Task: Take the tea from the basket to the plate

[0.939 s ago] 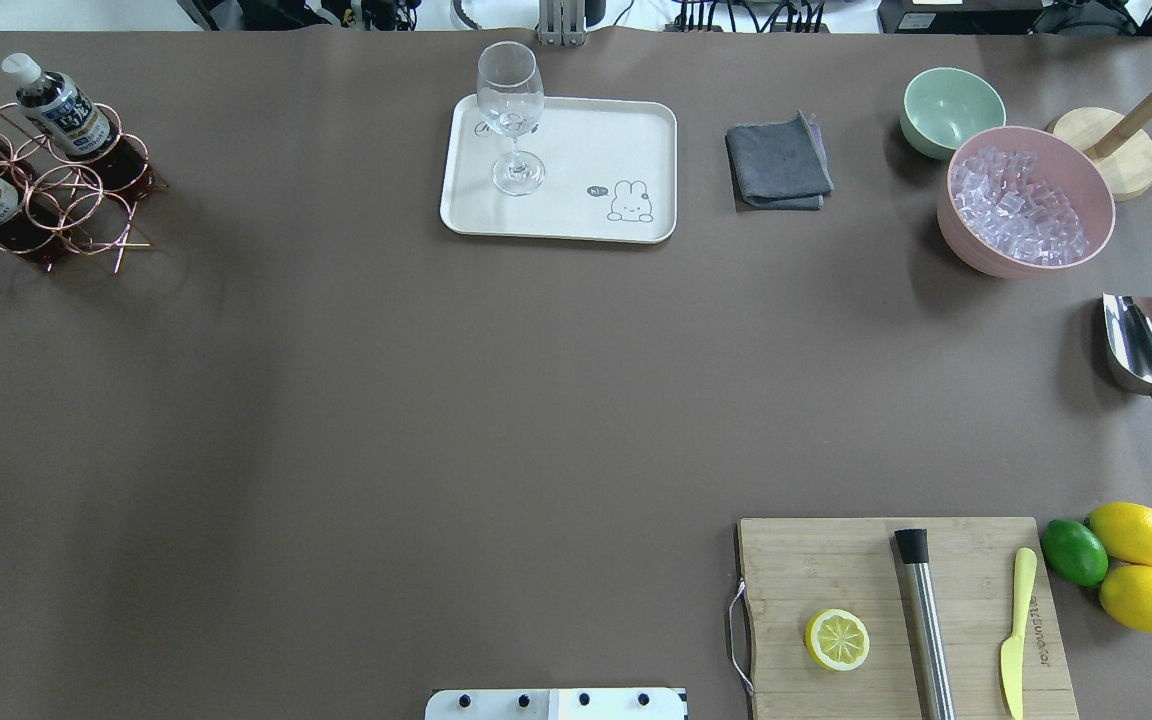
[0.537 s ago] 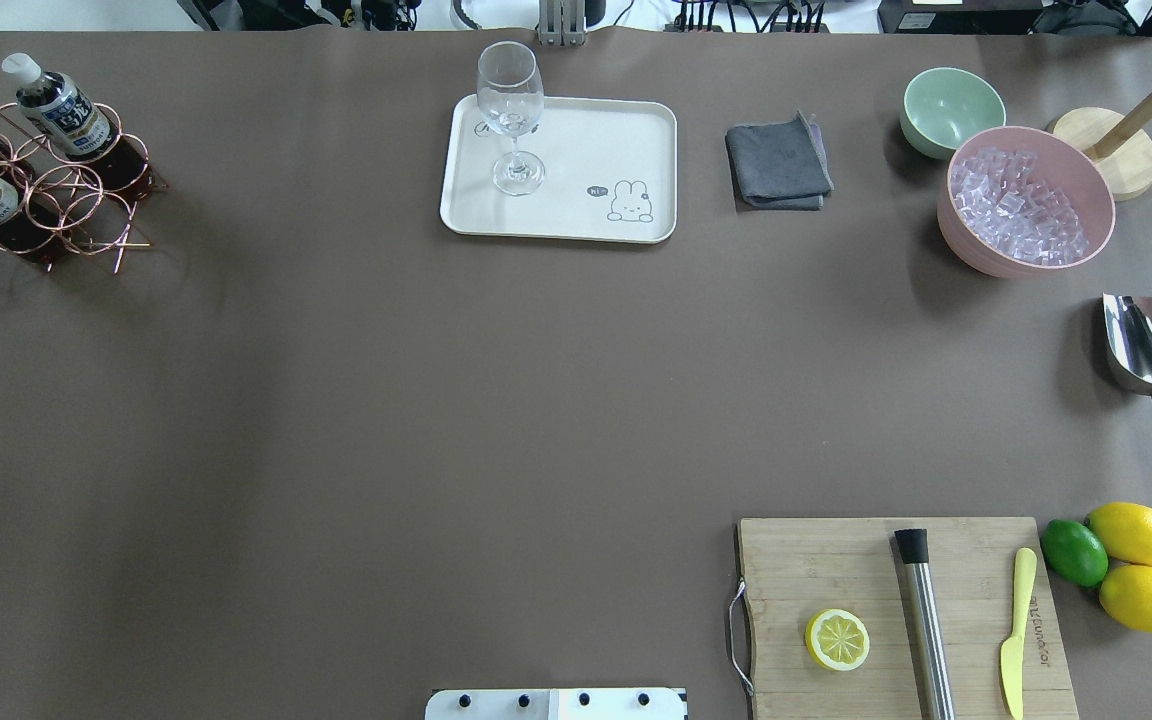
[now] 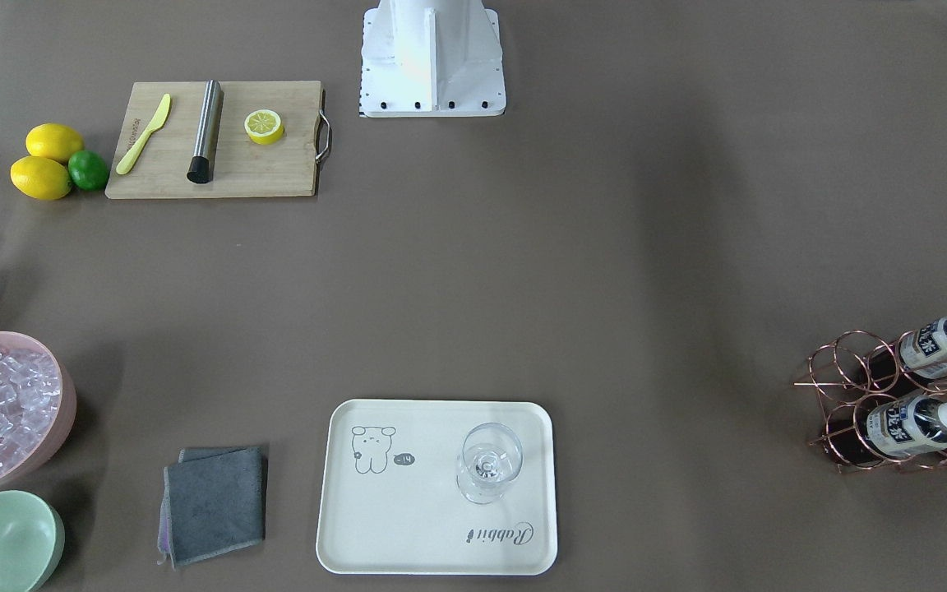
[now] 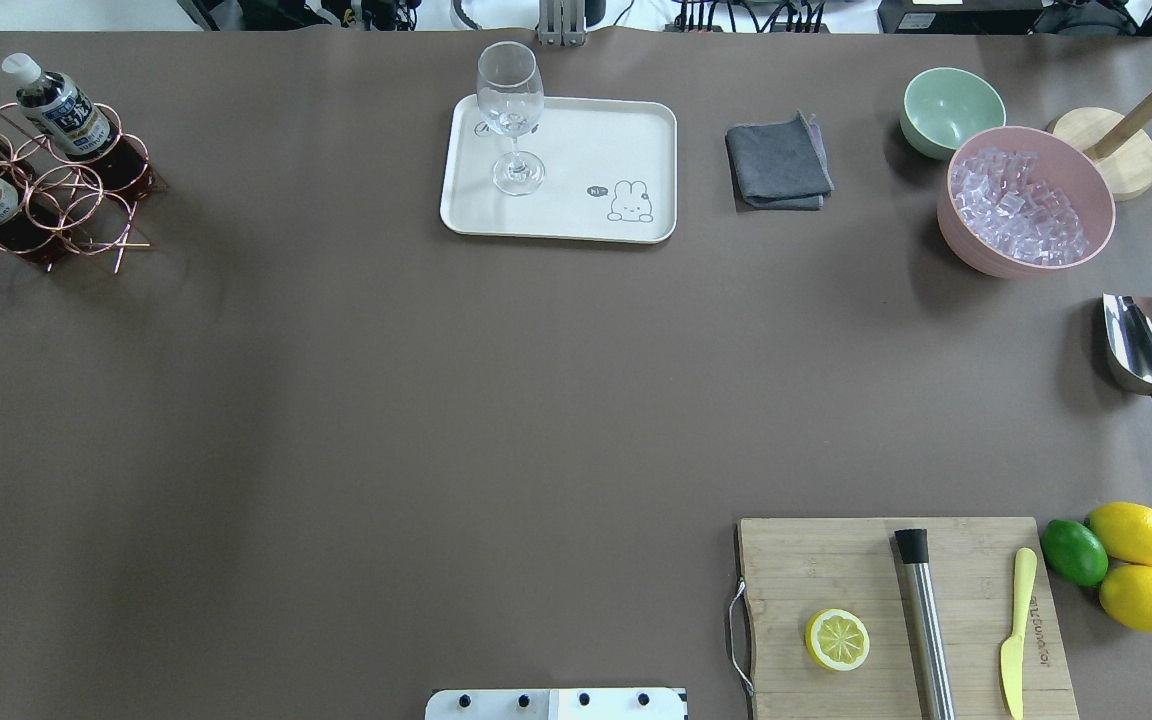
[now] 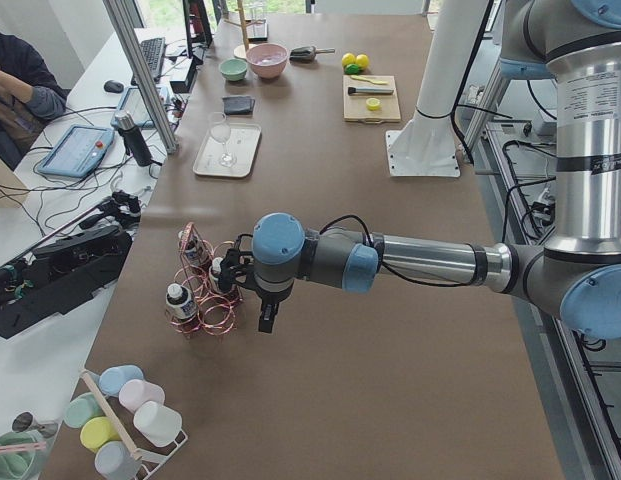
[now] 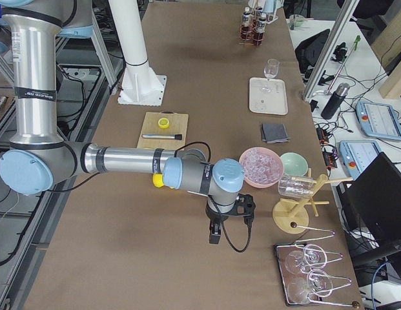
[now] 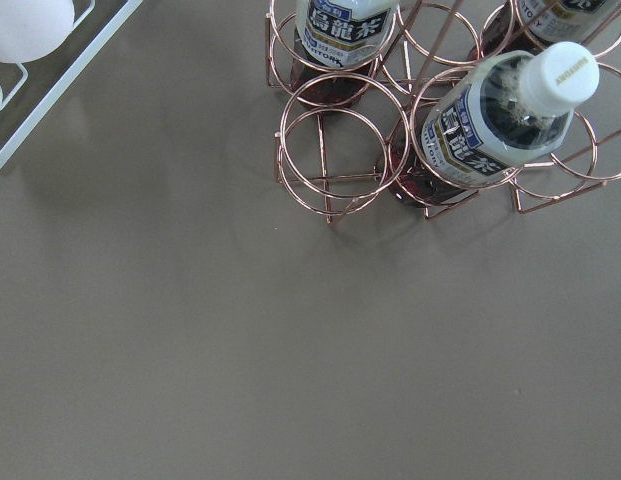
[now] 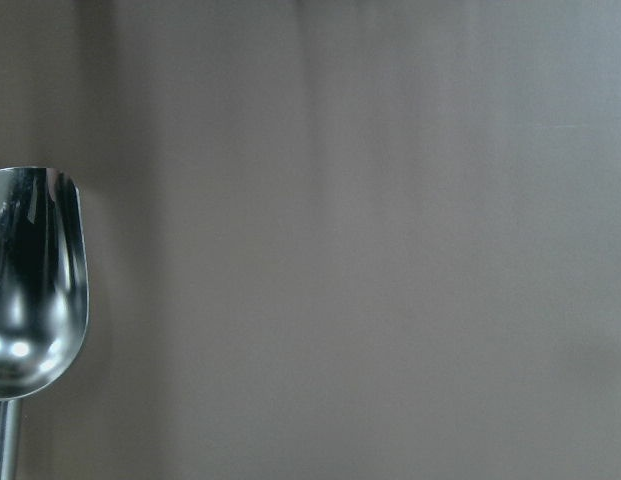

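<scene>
Change since a moment ago: almost none. Same spots for the tea [image 7: 500, 120], the basket [image 4: 86, 215] and the plate [image 4: 586, 140] in the view from above. No arm over the table in that view, then or now.

Tea in the basket at the table's left end, upright in the ring cells, white caps up. Three bottles alike. Well apart from the plate, with only a wine glass [image 4: 511, 110] standing on it.

Left gripper [image 5: 267, 318] high and just beside the basket in the side view, pointing down, not touching any bottle. Cannot tell if those jaws are spread or pressed together. Right gripper [image 6: 214, 236] far off at the other end, close to the metal scoop [image 8: 30, 290]; cannot tell about those jaws either.

So no step done yet. Probably getting ready to reach for a bottle. Will need to come over a cap, close round the neck and lift straight up out of the ring.
</scene>
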You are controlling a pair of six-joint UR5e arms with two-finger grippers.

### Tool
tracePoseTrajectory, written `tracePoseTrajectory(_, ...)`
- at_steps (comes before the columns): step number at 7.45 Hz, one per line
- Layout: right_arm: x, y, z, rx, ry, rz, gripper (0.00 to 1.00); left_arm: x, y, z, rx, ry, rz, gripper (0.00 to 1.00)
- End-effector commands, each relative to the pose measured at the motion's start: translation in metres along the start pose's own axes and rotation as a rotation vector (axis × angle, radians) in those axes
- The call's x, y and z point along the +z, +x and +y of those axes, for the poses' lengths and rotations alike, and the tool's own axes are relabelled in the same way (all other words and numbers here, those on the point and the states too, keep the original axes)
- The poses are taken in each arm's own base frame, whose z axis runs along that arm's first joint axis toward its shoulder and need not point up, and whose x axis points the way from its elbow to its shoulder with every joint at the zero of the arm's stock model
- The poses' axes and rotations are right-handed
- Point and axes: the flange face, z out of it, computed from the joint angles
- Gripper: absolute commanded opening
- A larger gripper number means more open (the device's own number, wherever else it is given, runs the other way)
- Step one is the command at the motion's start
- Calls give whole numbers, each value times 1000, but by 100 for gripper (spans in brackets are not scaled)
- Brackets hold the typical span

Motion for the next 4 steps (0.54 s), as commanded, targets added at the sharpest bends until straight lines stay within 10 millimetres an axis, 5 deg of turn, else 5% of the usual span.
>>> tracePoseTrajectory(1, 0, 0, 0, 0, 0, 0, 100, -5, 9, -4, 20, 10, 2, 98)
tracePoseTrajectory(2, 0, 0, 0, 0, 0, 0, 100, -8, 17, -7, 48, 19, 4, 98)
tracePoseTrajectory(4, 0, 0, 0, 0, 0, 0, 100, -23, 28, -12, 427, 48, -6, 98)
